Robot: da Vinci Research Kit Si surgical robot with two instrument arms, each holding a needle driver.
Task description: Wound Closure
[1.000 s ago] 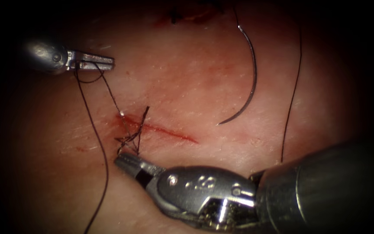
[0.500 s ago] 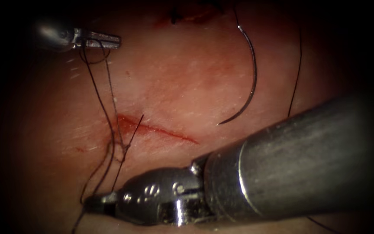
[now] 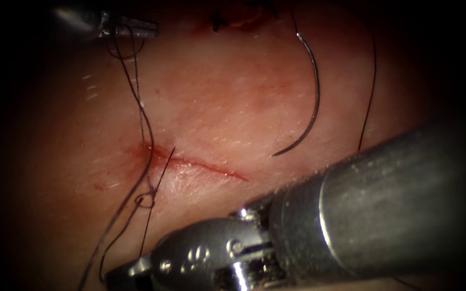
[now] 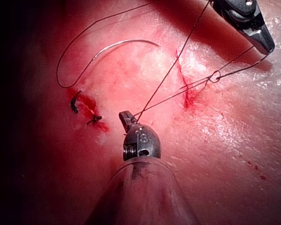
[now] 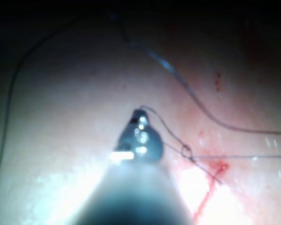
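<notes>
You are tightening a knot: both tools, the left tool (image 3: 145, 28) at eleven o'clock and the right tool (image 3: 120, 274) at seven, have drawn apart with fingers clamped on the thread (image 3: 140, 113) (needle (image 3: 315, 102) lies free on the tissue (image 3: 233, 108), right of the cut (image 3: 200, 164)), loop (image 3: 145, 200) not yet snug.

A second, already stitched cut (image 4: 86, 110) lies well apart, thread ends protruding.
</notes>
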